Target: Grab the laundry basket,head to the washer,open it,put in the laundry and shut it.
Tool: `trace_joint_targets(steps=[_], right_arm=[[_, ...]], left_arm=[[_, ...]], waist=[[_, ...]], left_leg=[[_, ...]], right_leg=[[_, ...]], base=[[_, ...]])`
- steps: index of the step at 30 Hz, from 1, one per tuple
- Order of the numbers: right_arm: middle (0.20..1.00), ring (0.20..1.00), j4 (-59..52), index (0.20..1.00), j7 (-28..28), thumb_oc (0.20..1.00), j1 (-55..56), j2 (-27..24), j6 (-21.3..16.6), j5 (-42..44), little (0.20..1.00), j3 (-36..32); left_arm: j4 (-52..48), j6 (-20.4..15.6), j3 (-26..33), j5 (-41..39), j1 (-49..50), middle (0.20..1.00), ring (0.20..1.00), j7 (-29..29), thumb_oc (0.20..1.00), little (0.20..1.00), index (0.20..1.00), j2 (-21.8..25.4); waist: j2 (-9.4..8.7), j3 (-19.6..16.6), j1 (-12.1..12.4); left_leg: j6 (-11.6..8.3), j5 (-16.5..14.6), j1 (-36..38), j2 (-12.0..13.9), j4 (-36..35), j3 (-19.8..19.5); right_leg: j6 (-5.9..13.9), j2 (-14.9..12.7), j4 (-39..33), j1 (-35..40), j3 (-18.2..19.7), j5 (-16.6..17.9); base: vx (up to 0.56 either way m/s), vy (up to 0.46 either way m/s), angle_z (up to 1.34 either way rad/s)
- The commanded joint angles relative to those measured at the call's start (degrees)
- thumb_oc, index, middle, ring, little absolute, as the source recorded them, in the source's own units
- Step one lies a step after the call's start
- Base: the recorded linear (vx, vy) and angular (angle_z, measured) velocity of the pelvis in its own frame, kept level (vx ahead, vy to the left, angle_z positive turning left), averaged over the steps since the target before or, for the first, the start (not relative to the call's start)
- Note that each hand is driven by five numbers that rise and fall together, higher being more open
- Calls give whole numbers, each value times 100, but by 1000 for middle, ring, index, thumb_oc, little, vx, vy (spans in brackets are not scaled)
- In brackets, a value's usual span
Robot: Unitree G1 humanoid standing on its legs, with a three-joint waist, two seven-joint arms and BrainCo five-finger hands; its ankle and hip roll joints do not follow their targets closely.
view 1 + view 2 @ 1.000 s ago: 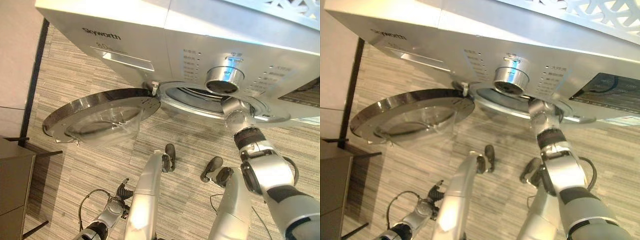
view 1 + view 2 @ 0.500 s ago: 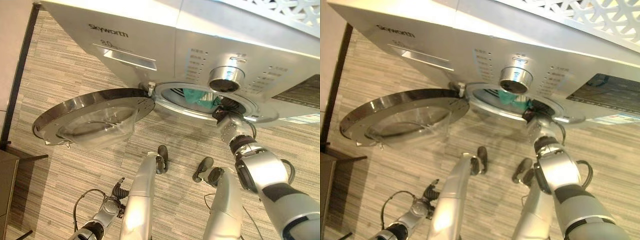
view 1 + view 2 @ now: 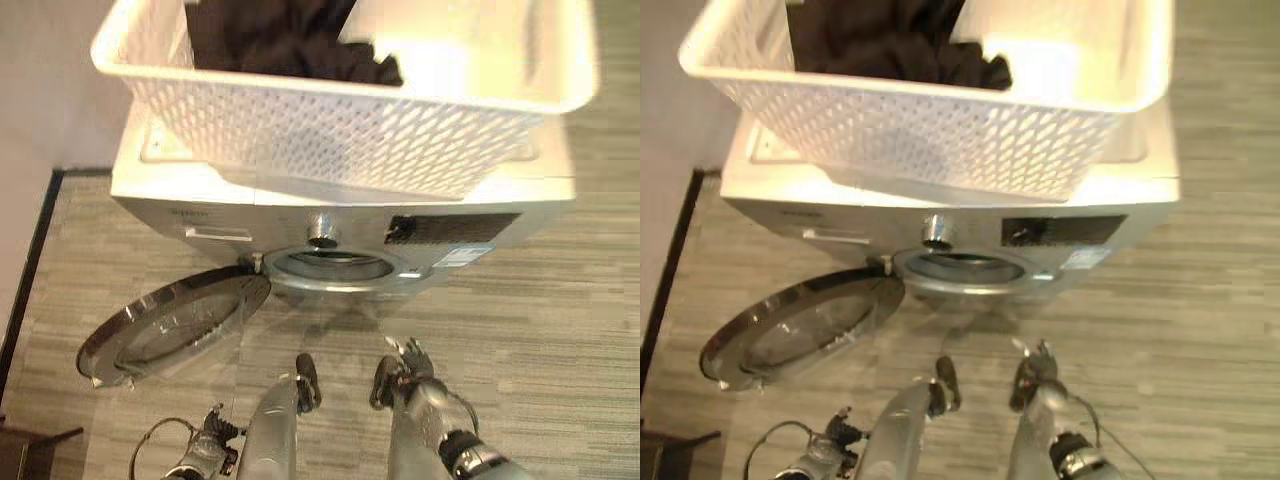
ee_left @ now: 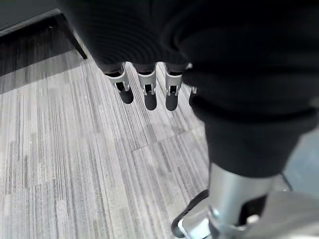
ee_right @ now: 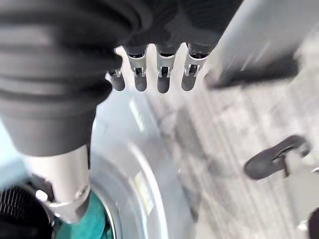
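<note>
A white laundry basket (image 3: 340, 130) stands on top of the silver washer (image 3: 200, 212), with dark laundry (image 3: 270, 40) heaped in its left half. The washer's round glass door (image 3: 175, 325) hangs wide open to the left of the drum opening (image 3: 330, 265). In the right wrist view a teal cloth (image 5: 87, 226) lies inside the drum. My right hand (image 3: 408, 358) is in front of the washer, its fingers (image 5: 162, 79) straight and holding nothing. My left hand (image 3: 213, 442) hangs low at the lower left over the floor, fingers (image 4: 147, 94) straight and empty.
Striped grey flooring (image 3: 520, 330) spreads in front of and to the right of the washer. A black strip (image 3: 25, 290) runs along the wall on the left. A dark piece of furniture (image 3: 30, 440) stands at the lower left corner, near the open door.
The camera has pulled back and up, so the basket on the washer now shows. My right hand has come out of the drum opening and moved back, empty.
</note>
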Motion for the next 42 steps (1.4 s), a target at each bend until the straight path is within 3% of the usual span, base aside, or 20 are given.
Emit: trace_joint_targets(steps=[1, 7, 10, 11, 14, 16, 18, 20, 21, 22, 24, 26, 27, 29, 30, 32, 33, 35, 37, 42], right_arm=[[1000, 1000, 53, 1000, 428, 1000, -646, -141, 78, -470, 1000, 170], [1000, 1000, 87, 1000, 850, 1000, 486, -646, 294, -489, 1000, -411], [1000, 1000, 169, 1000, 741, 1000, 789, -964, 186, 217, 1000, -1465], [1000, 1000, 169, 1000, 742, 1000, 789, -964, 186, 217, 1000, -1465], [1000, 1000, -346, 1000, 438, 1000, 993, -1574, -111, 602, 1000, -2577], [1000, 1000, -1048, 1000, 120, 1000, 993, -2109, -365, 581, 1000, -3141], [1000, 1000, -1870, 1000, -40, 1000, 885, -3187, -515, 155, 1000, -3623], [1000, 1000, -2392, 1000, -200, 1000, 677, -3750, -647, -120, 1000, -3844], [1000, 1000, -2582, 1000, -228, 1000, -50, -4712, -765, -438, 1000, -3757], [1000, 1000, -2562, 1000, -225, 1000, -87, -4729, -768, -435, 1000, -3732], [1000, 1000, -3216, 1000, 371, 1000, -1852, -6267, -478, -1787, 1000, -1918], [1000, 1000, -3176, 1000, 361, 1000, -2002, -6269, -475, -1789, 1000, -1777], [1000, 1000, -3448, 1000, 441, 1000, -2610, -6727, -412, -2428, 1000, -1123], [1000, 1000, -3529, 1000, 451, 1000, -3207, -6886, -420, -2684, 1000, -551], [1000, 1000, -3577, 1000, 507, 1000, -4055, -7062, -387, -3145, 1000, 360], [1000, 1000, -3409, 1000, 578, 1000, -4776, -7053, -361, -3340, 1000, 1107], [1000, 1000, -3229, 1000, 820, 1000, -6043, -6992, -285, -4149, 1000, 2701], [1000, 1000, -3115, 1000, 980, 1000, -7128, -6895, -232, -4625, 1000, 3994], [1000, 1000, -2977, 1000, 1127, 1000, -7750, -6620, -248, -4987, 1000, 4825], [1000, 1000, -2617, 1000, 1194, 1000, -8416, -6207, -182, -5646, 1000, 5697]], left_arm=[[317, -57, 135, 397, -92, 1000, 1000, -338, 1000, 1000, 1000, -212], [690, -87, 656, 737, 271, 1000, 1000, -645, 1000, 1000, 1000, -88], [956, -53, 1029, 774, 501, 1000, 1000, -718, 1000, 1000, 1000, -37], [956, -53, 1029, 774, 501, 1000, 1000, -718, 1000, 1000, 1000, -37], [1091, -41, 1329, 853, 697, 1000, 1000, -747, 1000, 1000, 1000, -4], [1071, -45, 1411, 866, 753, 1000, 1000, -770, 1000, 1000, 1000, 16], [1025, -77, 1453, 906, 811, 1000, 1000, -849, 1000, 1000, 1000, 92], [1015, -85, 1477, 929, 814, 1000, 1000, -898, 1000, 1000, 1000, 136], [1055, -81, 1421, 968, 829, 1000, 1000, -939, 1000, 1000, 1000, 243], [1055, -81, 1434, 968, 822, 1000, 1000, -938, 1000, 1000, 1000, 232], [1083, -128, 1254, 1072, 928, 1000, 1000, -1119, 1000, 1000, 1000, 362], [1082, -128, 1299, 1074, 935, 1000, 1000, -1118, 1000, 1000, 1000, 334], [1060, -154, 1304, 1117, 933, 1000, 1000, -1170, 1000, 1000, 1000, 397], [1048, -173, 1355, 1136, 933, 1000, 1000, -1174, 1000, 1000, 1000, 399], [1032, -209, 1329, 1182, 922, 1000, 1000, -1178, 1000, 1000, 1000, 501], [1036, -223, 1340, 1209, 908, 1000, 1000, -1176, 1000, 1000, 1000, 515], [1008, -226, 1307, 1250, 850, 1000, 1000, -1203, 1000, 1000, 1000, 647], [1002, -244, 1383, 1252, 833, 1000, 1000, -1220, 1000, 1000, 1000, 703], [989, -257, 1408, 1206, 770, 1000, 1000, -1211, 1000, 1000, 1000, 782], [1011, -262, 1439, 1088, 587, 1000, 1000, -1168, 1000, 1000, 1000, 971]], waist=[[-16, 22, -15], [-197, -724, -248], [-300, -1060, -336], [-300, -1062, -334], [-399, -1382, -416], [-446, -1461, -430], [-553, -1527, -420], [-604, -1542, -392], [-721, -1573, -267], [-712, -1575, -278], [-955, -1594, -31], [-928, -1612, -79], [-1006, -1589, 13], [-1024, -1606, 21], [-1151, -1572, 167], [-1180, -1575, 196], [-1315, -1511, 333], [-1368, -1466, 398], [-1475, -1372, 506], [-1653, -1123, 706]], left_leg=[[-193, 597, 311, -144, -724, -99], [-359, 1009, 1532, -247, -2005, 105], [-364, 1066, 2052, -281, -2465, 334], [-364, 1066, 2051, -281, -2466, 336], [-382, 987, 2369, -284, -2625, 429], [-384, 943, 2434, -290, -2625, 366], [-387, 916, 2443, -302, -2625, 293], [-385, 910, 2402, -304, -2625, 258], [-418, 955, 2289, -287, -2625, 210], [-414, 978, 2266, -287, -2625, 214], [-468, 1045, 2150, -272, -2625, 162], [-465, 1063, 2121, -271, -2625, 162], [-473, 1063, 2107, -277, -2625, 129], [-477, 1082, 2050, -279, -2625, 103], [-495, 1090, 2008, -274, -2625, 49], [-500, 1122, 1930, -273, -2625, 15], [-523, 1148, 1812, -269, -2625, -67], [-535, 1173, 1699, -257, -2625, -136], [-549, 1202, 1550, -253, -2625, -214], [-605, 1306, 1085, -232, -2625, -398]], right_leg=[[507, 159, -1682, 862, 55, 1320], [647, 298, -2869, 1874, 228, 1784], [727, 357, -3175, 2240, 268, 1953], [727, 358, -3176, 2237, 270, 1954], [786, 395, -3396, 2578, 231, 1994], [809, 388, -3410, 2709, 152, 1970], [846, 360, -3449, 2799, 35, 2009], [865, 345, -3469, 2806, 3, 2030], [900, 323, -3493, 2775, -72, 2083], [892, 323, -3494, 2751, -71, 2101], [917, 307, -3518, 2726, -180, 2157], [910, 307, -3518, 2697, -182, 2171], [926, 297, -3538, 2718, -238, 2186], [924, 292, -3564, 2698, -272, 2210], [930, 286, -3586, 2711, -339, 2212], [927, 278, -3592, 2667, -370, 2227], [935, 268, -3607, 2634, -446, 2239], [931, 263, -3620, 2584, -515, 2248], [931, 258, -3639, 2513, -584, 2265], [922, 252, -3653, 2228, -691, 2334]], base=[[117, -13, -24], [157, -19, -18], [152, -1, -17], [144, 11, -45], [122, 25, -31], [84, 33, -10], [53, 41, 23], [9, 32, 35], [-6, 21, 18], [-7, 17, 18], [3, 7, 4], [4, 6, 13], [20, 6, 20], [11, 0, 14], [2, -7, 14], [-13, -11, 27], [-37, -28, 25], [-26, -23, 23], [-26, -13, 21], [-55, -11, 20]])
